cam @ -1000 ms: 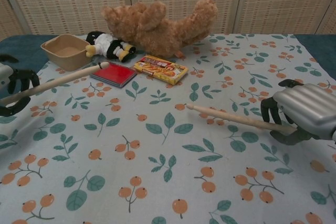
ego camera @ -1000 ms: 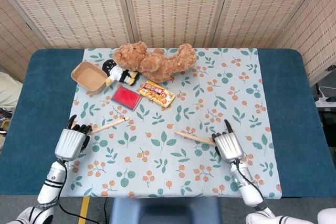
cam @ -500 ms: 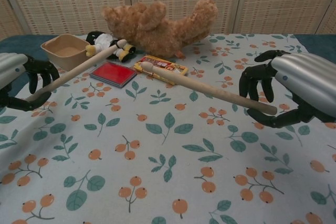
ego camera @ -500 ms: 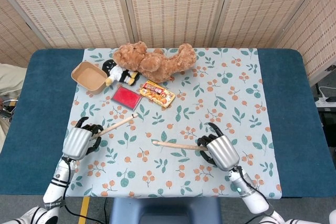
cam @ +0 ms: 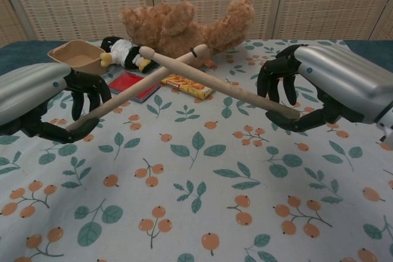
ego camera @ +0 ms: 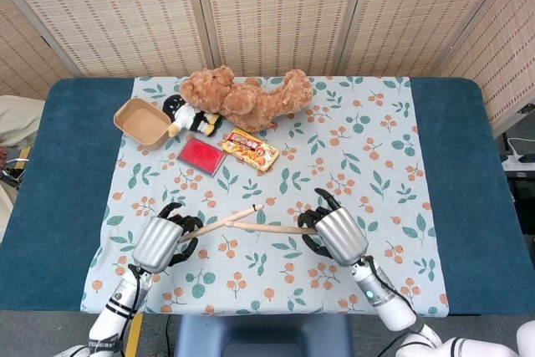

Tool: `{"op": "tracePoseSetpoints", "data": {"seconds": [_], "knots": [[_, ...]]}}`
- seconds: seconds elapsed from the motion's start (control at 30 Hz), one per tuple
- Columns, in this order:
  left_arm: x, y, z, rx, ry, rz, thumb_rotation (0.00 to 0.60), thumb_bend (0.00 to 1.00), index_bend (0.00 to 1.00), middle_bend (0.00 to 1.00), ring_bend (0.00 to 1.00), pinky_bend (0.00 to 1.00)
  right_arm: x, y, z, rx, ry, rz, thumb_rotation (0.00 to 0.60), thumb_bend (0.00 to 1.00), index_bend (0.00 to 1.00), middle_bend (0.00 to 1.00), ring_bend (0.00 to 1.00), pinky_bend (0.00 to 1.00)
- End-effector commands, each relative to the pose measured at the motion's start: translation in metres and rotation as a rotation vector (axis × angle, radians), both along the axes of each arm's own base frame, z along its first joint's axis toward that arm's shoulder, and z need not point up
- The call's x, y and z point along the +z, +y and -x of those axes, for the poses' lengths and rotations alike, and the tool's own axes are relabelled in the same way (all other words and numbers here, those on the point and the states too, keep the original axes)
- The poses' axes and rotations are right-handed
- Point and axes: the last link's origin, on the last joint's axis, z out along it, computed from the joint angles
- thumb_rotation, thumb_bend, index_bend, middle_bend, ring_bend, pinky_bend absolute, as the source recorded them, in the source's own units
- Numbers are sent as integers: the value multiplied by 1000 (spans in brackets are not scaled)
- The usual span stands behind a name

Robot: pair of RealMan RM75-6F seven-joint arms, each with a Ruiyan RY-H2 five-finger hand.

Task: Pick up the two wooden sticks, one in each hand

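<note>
Hands aloft, gripped sticks crossed

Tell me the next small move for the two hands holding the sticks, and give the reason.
Probably draw the hands slightly apart. The left hand grips one wooden stick and the right hand grips the other stick, both lifted off the tablecloth. Their free ends cross in front of the teddy bear, so separating them should keep the sticks from knocking together.

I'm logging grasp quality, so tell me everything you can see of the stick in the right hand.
The right hand's stick is a plain, pale wooden rod with a rounded tip. The right hand grips one end; the rest angles up and leftward, clear of the tablecloth. In both views it crosses the left hand's stick; contact can't be confirmed.
</note>
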Motion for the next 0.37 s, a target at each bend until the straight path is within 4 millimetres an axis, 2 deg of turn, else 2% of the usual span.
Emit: {"op": "tracePoseSetpoints", "data": {"seconds": [0.03, 0.37], "knots": [[-1, -5, -4, -13, 0, -5, 600, 562, 825, 886, 565, 235, -1, -3, 0, -20, 8, -12, 600, 454, 951, 857, 588, 157], [-3, 0, 0, -12, 14, -36, 600, 562, 826, 888, 565, 235, -3, -3, 2, -22, 21, -18, 600, 454, 951, 857, 588, 157]]}}
